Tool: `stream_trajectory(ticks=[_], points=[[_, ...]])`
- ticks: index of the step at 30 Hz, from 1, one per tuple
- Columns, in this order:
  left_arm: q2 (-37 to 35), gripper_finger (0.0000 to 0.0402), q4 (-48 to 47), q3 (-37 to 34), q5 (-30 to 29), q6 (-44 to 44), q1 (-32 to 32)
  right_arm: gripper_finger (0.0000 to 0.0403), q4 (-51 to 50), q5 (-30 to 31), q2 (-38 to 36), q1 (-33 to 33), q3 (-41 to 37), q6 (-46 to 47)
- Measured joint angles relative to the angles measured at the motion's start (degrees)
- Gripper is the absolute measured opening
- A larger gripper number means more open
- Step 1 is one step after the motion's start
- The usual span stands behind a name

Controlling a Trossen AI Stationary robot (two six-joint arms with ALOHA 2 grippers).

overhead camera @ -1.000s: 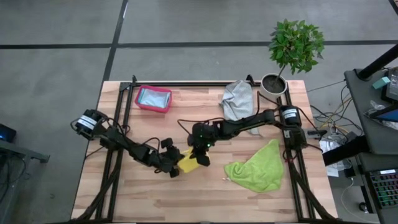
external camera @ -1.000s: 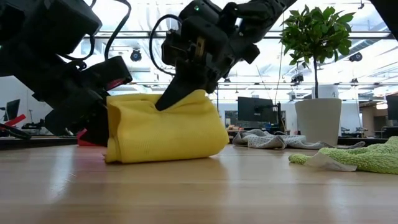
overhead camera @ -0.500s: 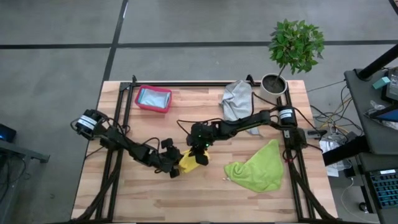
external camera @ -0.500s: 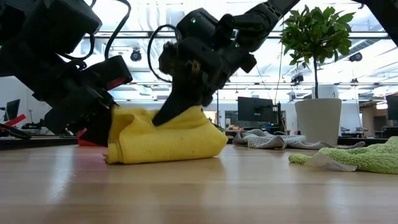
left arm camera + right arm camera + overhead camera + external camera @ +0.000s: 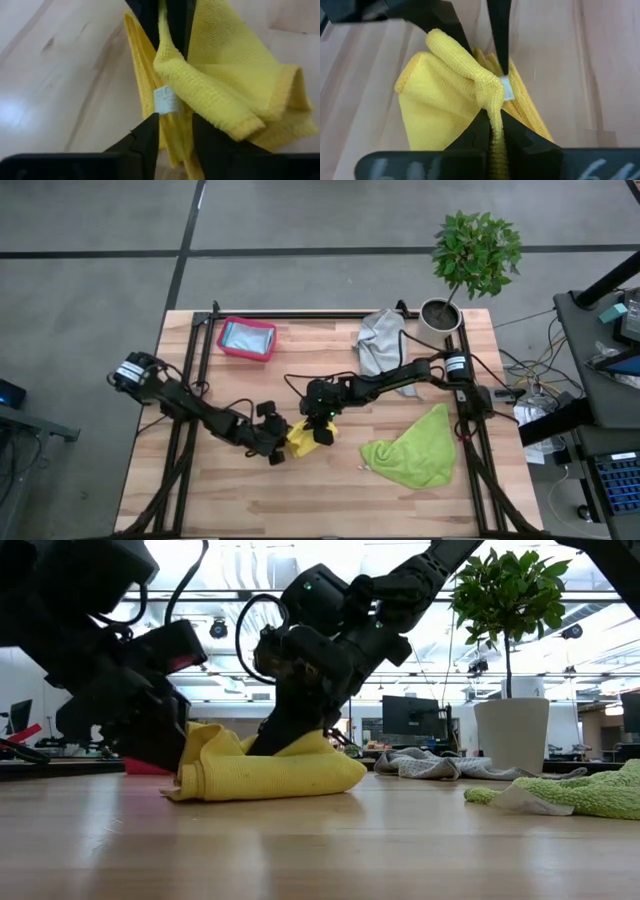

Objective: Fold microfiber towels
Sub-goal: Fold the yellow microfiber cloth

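the right gripper [image 5: 492, 131] pinches the soft yellow microfiber towel [image 5: 303, 438] to keep its fold flat, while the left gripper [image 5: 172, 132] beside it stands a little spread.

Yellow towel [image 5: 445, 95] pinched in right tool [image 5: 494, 131]

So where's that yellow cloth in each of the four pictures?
High view: yellow towel at table centre, between both grippers.
Low view: left of centre, lying on the wood.
Left wrist view: fills the upper middle.
Right wrist view: centre.
Shared landmark: its white tag, also.
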Motion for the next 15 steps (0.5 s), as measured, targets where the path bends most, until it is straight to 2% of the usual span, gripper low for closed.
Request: stream_trajectory(ticks=[7, 15], points=[[-7.56, 0.0134, -8.75, 0.00, 0.72, -0.03, 0.02, 0.0022, -0.03, 0.00, 0.00, 0.02, 0.00, 0.12], [-16.55, 0.0134, -13.44, 0.02, 2.58, -0.06, -0.02, 0.0099, -0.08, -0.02, 0.00, -0.19, 0.09, 2.64]])
